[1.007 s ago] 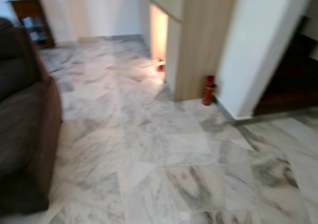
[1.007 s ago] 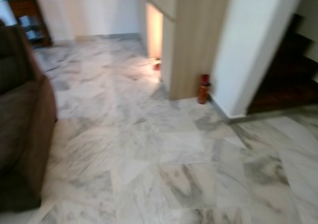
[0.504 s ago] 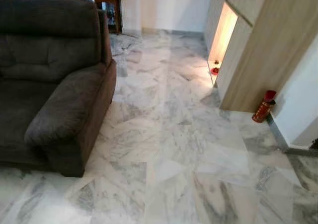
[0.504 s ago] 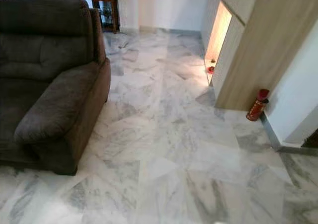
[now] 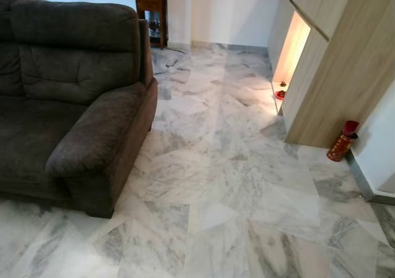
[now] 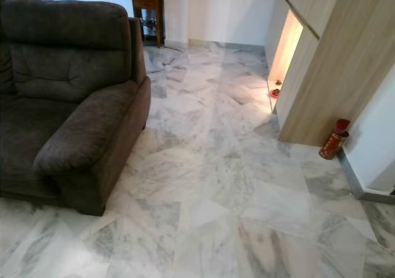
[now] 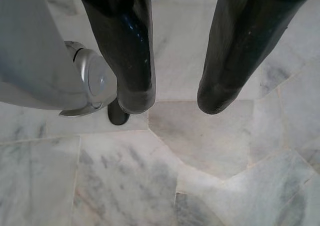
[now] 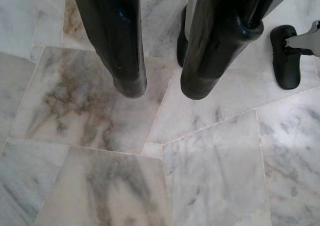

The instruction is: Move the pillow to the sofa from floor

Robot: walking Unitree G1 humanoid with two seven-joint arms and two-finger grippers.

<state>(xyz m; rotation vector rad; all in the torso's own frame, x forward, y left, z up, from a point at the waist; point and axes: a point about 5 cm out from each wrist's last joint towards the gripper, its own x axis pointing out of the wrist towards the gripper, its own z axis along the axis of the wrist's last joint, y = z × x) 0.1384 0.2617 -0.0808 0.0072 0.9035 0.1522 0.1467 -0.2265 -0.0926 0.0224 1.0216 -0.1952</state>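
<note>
- The left claw (image 7: 175, 98) hangs over the marble floor (image 5: 234, 185), its 2 black fingers (image 7: 132, 85) spread apart with nothing between them; beside them the wrist view shows a silver robot limb and a black foot on the tiles.
- The right claw (image 8: 162, 88) also points down at the floor, its 2 fingers (image 8: 125, 75) parted by a narrow gap and empty; black feet of the robot stand on the tiles just past it.
- The dark brown sofa (image 5: 74, 105) stands on the robot's left, its padded armrest (image 5: 99, 136) nearest, the seat and the tufted backrest behind it.
- No pillow can be made out on the sofa seat or on the stretch of floor in view.
- On the right, a red canister (image 5: 342, 141) stands on the floor against the base of a wood-panelled cabinet (image 5: 336, 56).
- Further back, a lit niche (image 5: 289, 53) in that cabinet holds a small red object at floor level.
- Farthest, a dark wooden side table (image 5: 151, 10) stands against the white wall behind the sofa.
</note>
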